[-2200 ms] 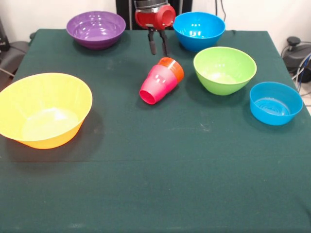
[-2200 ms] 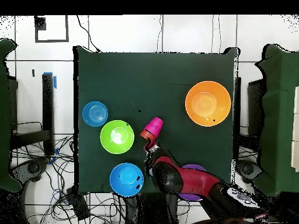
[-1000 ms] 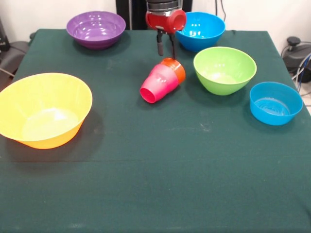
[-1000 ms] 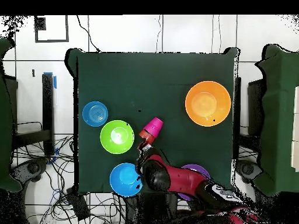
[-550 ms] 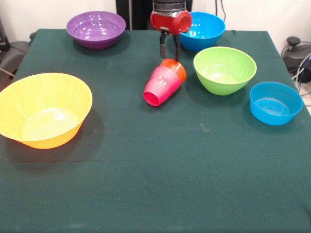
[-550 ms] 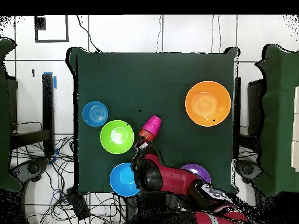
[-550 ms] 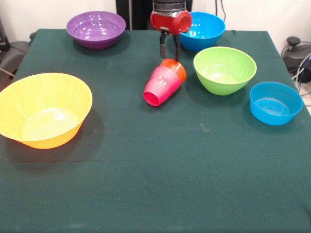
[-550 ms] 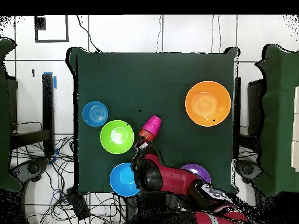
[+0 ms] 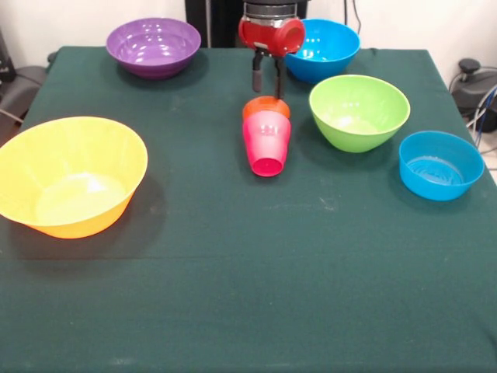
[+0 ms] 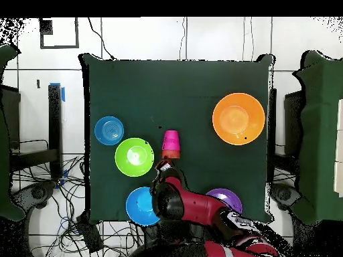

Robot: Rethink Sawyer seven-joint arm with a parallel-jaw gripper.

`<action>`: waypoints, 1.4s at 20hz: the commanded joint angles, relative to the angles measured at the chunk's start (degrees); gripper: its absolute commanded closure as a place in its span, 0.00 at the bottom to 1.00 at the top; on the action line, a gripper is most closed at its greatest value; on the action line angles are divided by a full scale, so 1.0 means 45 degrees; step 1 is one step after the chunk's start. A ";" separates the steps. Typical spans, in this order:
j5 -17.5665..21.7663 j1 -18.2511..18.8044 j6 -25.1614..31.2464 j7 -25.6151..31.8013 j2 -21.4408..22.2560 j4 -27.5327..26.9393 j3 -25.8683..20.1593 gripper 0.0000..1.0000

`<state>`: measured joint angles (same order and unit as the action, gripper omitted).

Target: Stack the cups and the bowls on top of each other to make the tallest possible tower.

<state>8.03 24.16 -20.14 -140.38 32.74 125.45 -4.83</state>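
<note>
A red-pink cup [image 9: 266, 142] lies on its side at the table's middle, nested with an orange cup [image 9: 265, 106] at its far end. The pair also shows in the overhead view [image 10: 171, 142]. My gripper [image 9: 267, 87] is open and empty, its fingertips just behind the orange cup; in the overhead view the gripper [image 10: 163, 168] sits just below the pair. The bowls stand apart: large orange-yellow [image 9: 46, 148], purple [image 9: 153, 54], blue [image 9: 318, 58], lime green [image 9: 365, 128], smaller blue [image 9: 440, 183]. The other cups are out of view.
The dark green cloth table [image 9: 248, 295] has its bowls around the far, left and right sides. The arm [image 10: 201, 207] partly covers the purple bowl [image 10: 228, 195] in the overhead view. Cables and equipment lie beyond the table's edges.
The nested pink and orange cups have swung round from pointing front-left to pointing straight at the front camera. My gripper has shifted right in the front view and stays open.
</note>
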 commanded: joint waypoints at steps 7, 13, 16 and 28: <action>-0.0696 0.0187 0.0116 -0.1734 -0.0319 -0.1360 -0.0436 0.00; -0.0162 0.0608 -0.1266 -0.2206 -0.0744 -0.1558 -0.1004 0.00; 0.0314 0.0922 -0.2186 -0.2458 -0.1008 -0.1641 -0.1429 0.00; 0.1159 0.2349 -0.2488 -0.2199 -0.1476 -0.1502 -0.2604 0.00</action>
<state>10.84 34.82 -31.85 -140.38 28.82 123.16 -9.58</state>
